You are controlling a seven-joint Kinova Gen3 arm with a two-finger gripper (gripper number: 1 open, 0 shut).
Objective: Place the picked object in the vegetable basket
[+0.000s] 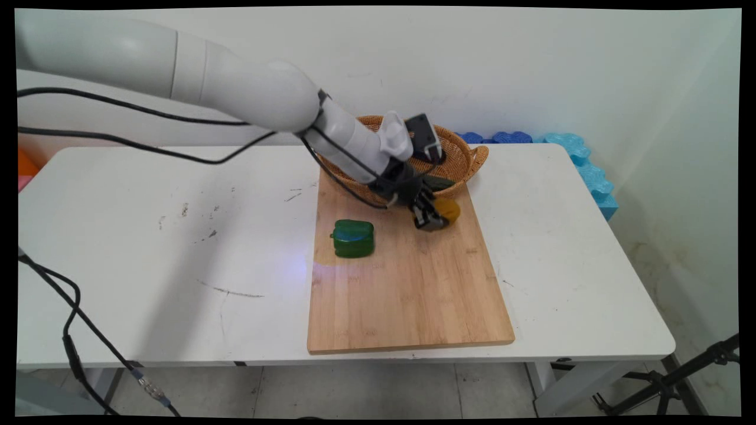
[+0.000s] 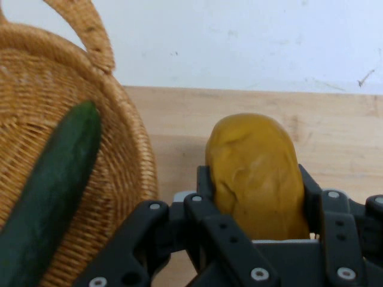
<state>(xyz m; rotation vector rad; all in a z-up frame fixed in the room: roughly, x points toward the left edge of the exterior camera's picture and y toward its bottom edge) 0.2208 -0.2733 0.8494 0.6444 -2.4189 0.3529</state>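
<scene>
A white tabletop (image 1: 147,248) carries a light wooden cutting board (image 1: 407,295) set a little right of centre, its long side running from near to far.

On the left part of the board, toward its far half, sits a green bell pepper (image 1: 353,238), apart from everything else.

Further right, the black hand (image 1: 436,217) hangs over the board's far right area, tilted down from the white arm that reaches in from the upper left. Its two fingers are closed around a yellow-brown potato (image 2: 256,173), which fills the gap between them in the hand view and bulges out beyond the fingertips. The potato sits low over the board; whether it touches the wood cannot be told.

Just behind the hand, at the board's far edge, stands a woven wicker basket (image 1: 466,154) with a loop handle on its right side. A dark green cucumber (image 2: 51,191) lies slanted inside it, one end showing beside the hand in the main view.

Risks, as a judgement: the potato is rounded and smooth, and much of it sticks out past the fingers, so it could twist or slip free. The basket rim is near the hand, so a low move toward it could knock the rim or push the light basket back. Black cables hanging from the arm could also snag the basket.
</scene>
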